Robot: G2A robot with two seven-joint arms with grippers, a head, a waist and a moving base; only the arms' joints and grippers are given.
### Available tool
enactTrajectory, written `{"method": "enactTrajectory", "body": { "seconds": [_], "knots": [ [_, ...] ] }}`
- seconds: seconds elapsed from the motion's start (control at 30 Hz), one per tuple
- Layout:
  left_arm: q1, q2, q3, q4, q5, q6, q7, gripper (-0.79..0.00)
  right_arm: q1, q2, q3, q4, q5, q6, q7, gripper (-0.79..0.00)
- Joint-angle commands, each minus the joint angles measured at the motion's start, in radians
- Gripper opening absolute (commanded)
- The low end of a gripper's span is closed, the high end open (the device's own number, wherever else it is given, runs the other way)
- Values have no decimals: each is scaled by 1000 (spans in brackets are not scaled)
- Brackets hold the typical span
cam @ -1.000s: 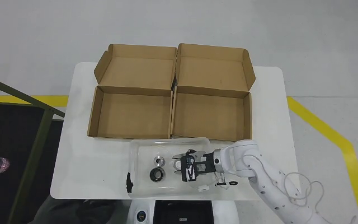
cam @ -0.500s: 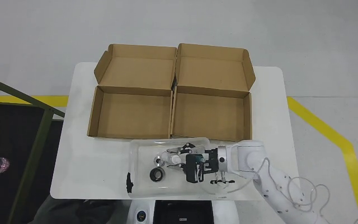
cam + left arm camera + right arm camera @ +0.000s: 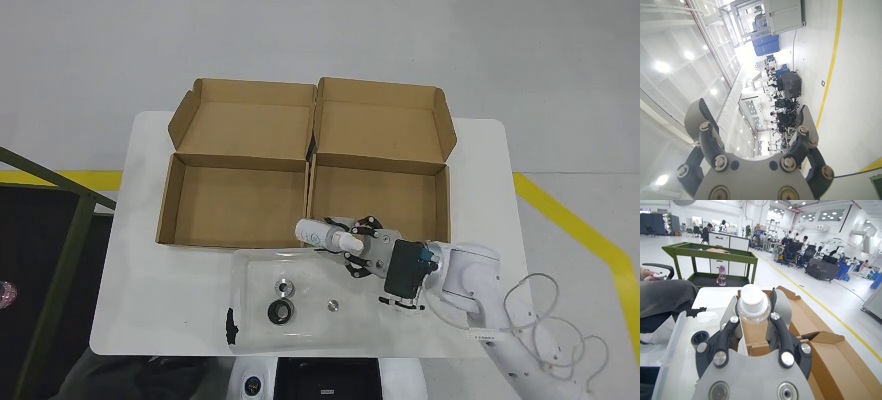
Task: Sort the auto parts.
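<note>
- Right gripper [image 3: 347,243]: clenched on a bottle [image 3: 320,234]. In the right wrist view both fingers clamp it, with its white cap pointing back toward the wrist.
- Bottle: small and clear, lying roughly level in the grip. From above we see it cross the far rim of the tray [image 3: 240,275] and the near walls of the two boxes, about where they meet (how high it hangs we cannot judge).
- Change, right gripper: a second ago we logged it low inside the tray among the parts. Half a second ago it was still there, with the bottle at its tips. It has since swung toward the boxes and carried the bottle to the rim.
- Left gripper [image 3: 753,111]: released, fingers spread wide, aimed into the hall.
- Tray: clear plastic, on the table [image 3: 140,300], just in front of the boxes.
  - It holds a black ring [image 3: 280,312], with a small silver piece [image 3: 287,289] just beyond it.
  - A second silver piece [image 3: 333,305] lies to the right of both, apart from them.
- Change, tray: the gripper covered the second silver piece's spot earlier, and it now lies open to view. The ring and the small silver piece have not shifted.
- Left box [image 3: 240,205], right box [image 3: 375,205]: cardboard, side by side and touching, lids folded back. Neither has moved.
</note>
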State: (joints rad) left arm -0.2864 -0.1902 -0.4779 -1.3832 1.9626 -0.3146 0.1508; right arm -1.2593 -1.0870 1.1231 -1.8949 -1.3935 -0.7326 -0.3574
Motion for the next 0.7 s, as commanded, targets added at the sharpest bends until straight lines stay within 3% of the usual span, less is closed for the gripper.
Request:
{"method": "enactTrajectory", "body": {
  "seconds": [0.0, 0.53, 0.67],
  "knots": [
    [0, 0, 0, 0, 0, 0, 0, 0, -7, 1, 15, -2, 6, 13, -32, -785],
    [0, 0, 0, 0, 0, 0, 0, 0, -11, -9, 49, 14, 42, 104, -243, -785],
    [0, 0, 0, 0, 0, 0, 0, 0, 5, -11, 47, 41, 27, 105, -228, -785]
  ]
}}
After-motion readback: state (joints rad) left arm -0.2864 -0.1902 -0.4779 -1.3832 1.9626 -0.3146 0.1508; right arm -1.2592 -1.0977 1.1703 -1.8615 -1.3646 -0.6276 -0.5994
